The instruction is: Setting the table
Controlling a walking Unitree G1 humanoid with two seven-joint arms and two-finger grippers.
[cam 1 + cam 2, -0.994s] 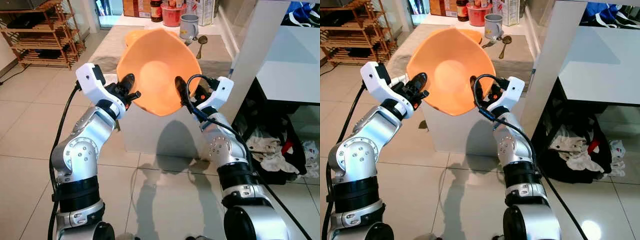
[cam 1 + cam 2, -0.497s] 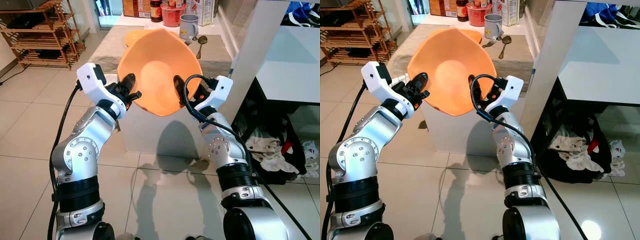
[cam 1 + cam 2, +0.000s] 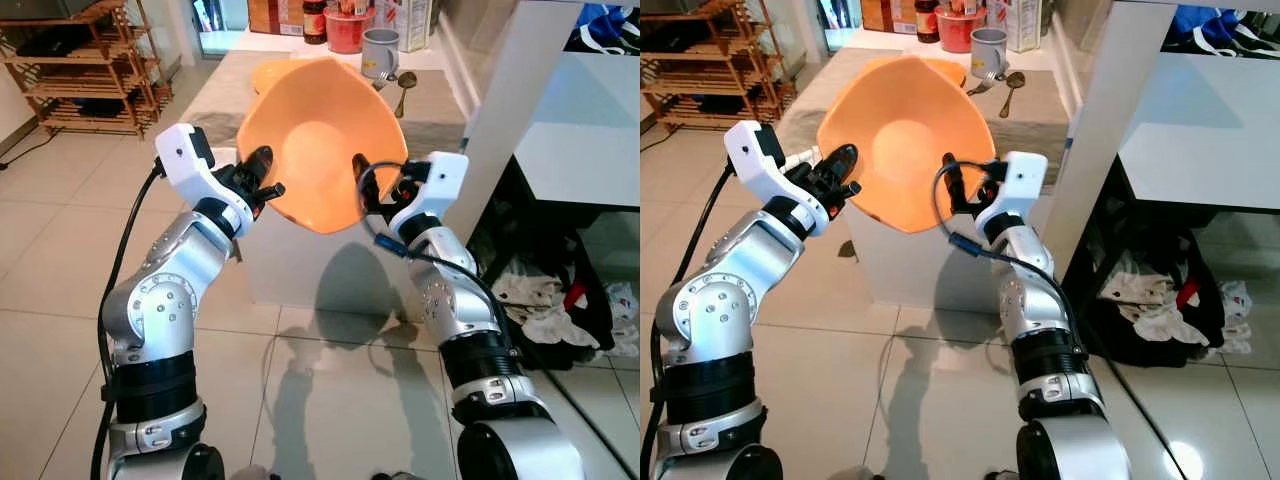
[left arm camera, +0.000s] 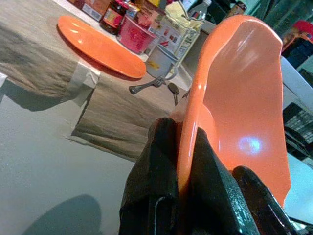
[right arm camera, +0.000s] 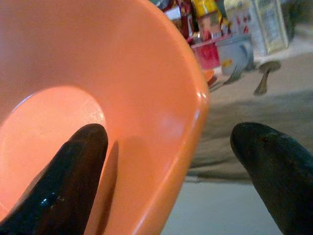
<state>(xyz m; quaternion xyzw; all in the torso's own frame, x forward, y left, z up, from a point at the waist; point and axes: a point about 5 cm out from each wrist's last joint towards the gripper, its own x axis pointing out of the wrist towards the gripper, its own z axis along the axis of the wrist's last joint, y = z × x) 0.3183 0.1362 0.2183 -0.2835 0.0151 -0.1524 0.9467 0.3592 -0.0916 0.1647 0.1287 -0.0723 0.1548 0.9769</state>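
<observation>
A large orange bowl [image 3: 322,140], smooth plastic with a squarish, softly cornered rim, is held tipped up on edge in the air before the near end of the table [image 3: 310,255], its hollow facing the robot. The left gripper [image 4: 188,161] is pinched tight on the bowl's left rim, one black finger on each face of the thin wall. The right gripper [image 5: 166,166] straddles the right rim with its fingers spread wide: one glossy finger [image 5: 68,171] lies inside the hollow and the other [image 5: 274,166] stands clear outside the wall, so it does not clamp.

Beyond the bowl, a coarse grey-brown cloth [image 3: 1035,110] covers the white table top. On it lies a flat orange plate [image 4: 100,46], near the far edge. Beside the plate stand a red tub [image 3: 955,28] and a grey mug [image 3: 987,50], with a metal fork [image 4: 146,86] and spoon [image 3: 1008,88] lying just in front of the mug. Cartons and jars crowd the far edge. A slatted wooden rack [image 3: 85,65] stands on the tiled floor to the left.
</observation>
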